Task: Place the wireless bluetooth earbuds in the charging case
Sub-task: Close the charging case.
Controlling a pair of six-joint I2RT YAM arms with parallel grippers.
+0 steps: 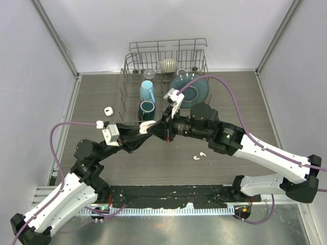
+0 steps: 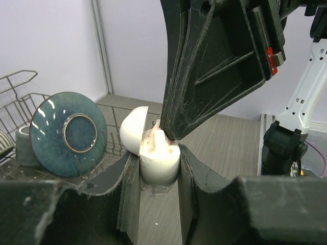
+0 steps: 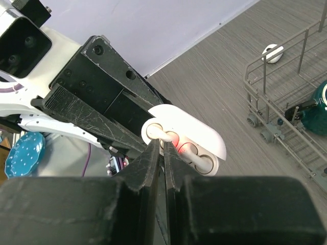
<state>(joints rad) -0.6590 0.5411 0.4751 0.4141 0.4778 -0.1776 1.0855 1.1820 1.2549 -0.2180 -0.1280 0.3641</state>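
Left gripper [image 1: 147, 127], seen from above, clamps the open charging case [image 1: 144, 129], spare earbuds [image 1: 198, 156] lying off to its right; its wrist view shows me both fingers [image 2: 130, 178] squeezing the case; my right-wrist view has the right gripper [image 3: 162, 150] pinched on an earbud [image 3: 157, 133] at the case's socket.

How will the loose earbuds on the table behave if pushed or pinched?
The loose earbuds look tiny and rounded, so they are probably very light: a push likely skids or spins them. Their smooth-looking curved shells and short stems may squirt out of a pinch.

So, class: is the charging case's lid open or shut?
Open: the lid of the charging case is flipped back, wells exposed.
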